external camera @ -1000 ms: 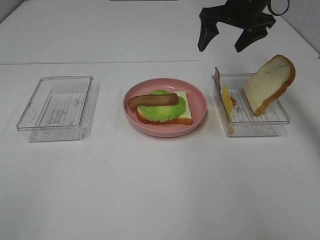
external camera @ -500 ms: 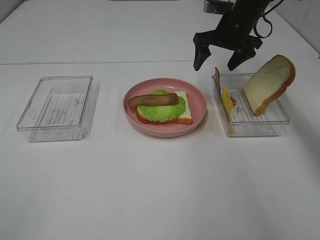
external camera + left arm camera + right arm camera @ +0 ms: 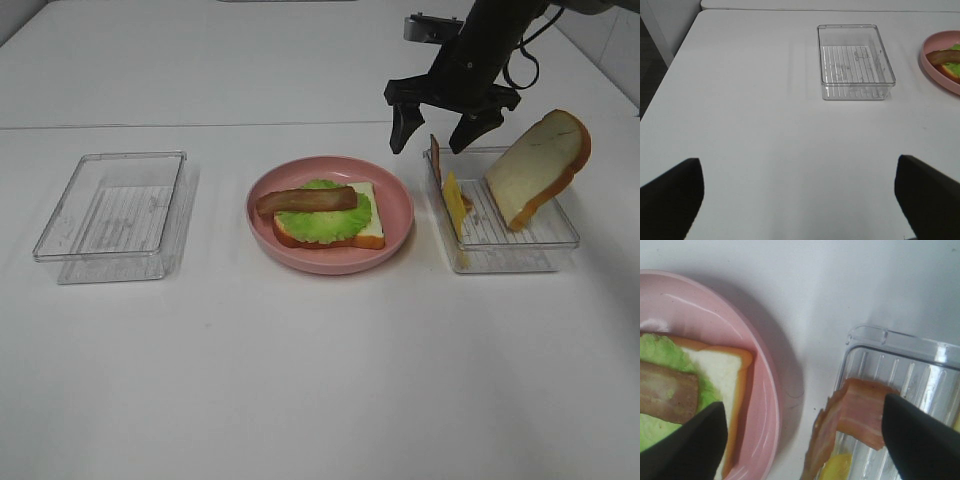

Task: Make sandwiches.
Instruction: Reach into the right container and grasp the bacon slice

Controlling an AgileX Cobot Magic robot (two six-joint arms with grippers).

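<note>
Since the earlier picture the right gripper (image 3: pixel 429 138) has come down and moved toward the plate side of the right tray (image 3: pixel 520 258). Its jaws are a little less wide than before. All other things keep their places.

The sandwich (image 3: pixel 345 238) is half built. It lies on the pink plate (image 3: pixel 398 200) in the middle of the table (image 3: pixel 300 380). A bread slice (image 3: pixel 368 232) is at the bottom, a green lettuce leaf (image 3: pixel 325 220) lies on it, and one bacon strip (image 3: pixel 305 200) lies across the top.

The other pieces are in the right tray, just beside the plate. A second bacon strip (image 3: pixel 435 160) stands on its edge against the tray wall nearest the plate. A yellow cheese slice (image 3: pixel 453 205) stands tilted just beside it. A second bread slice (image 3: pixel 538 165) leans against the far side of the tray, and its top rises above the rim.

I see the right gripper hanging over the upper end of the second bacon strip. Its jaws are wide apart, one finger on the plate side outside the tray and the other over the tray, with the strip between them. In the high view both fingers are apart from the strip, so it holds nothing.

From the left wrist view, the left gripper (image 3: pixel 800 200) is spread wide over bare table and holds nothing. The left tray (image 3: pixel 855 60) is well apart from it.
</note>
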